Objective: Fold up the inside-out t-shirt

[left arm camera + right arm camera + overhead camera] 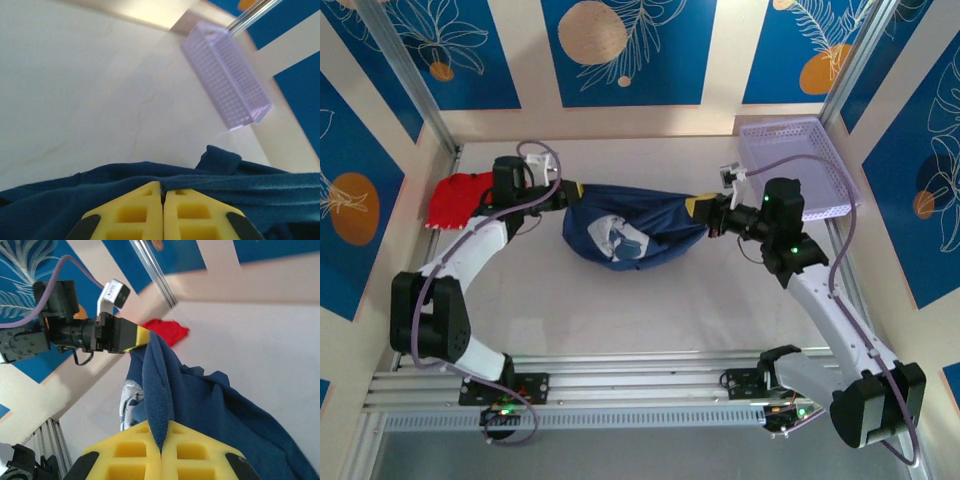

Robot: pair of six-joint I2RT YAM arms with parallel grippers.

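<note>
Hands, two: left hand and right hand each pinch one end of the inside-out t-shirt. We judge it hangs stretched between them to open out before folding.

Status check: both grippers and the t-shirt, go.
Left gripper shut on t-shirt. Right gripper shut on t-shirt. Shirt slung bunched between them, unfolded. Red garment, lavender basket off to sides.
</note>
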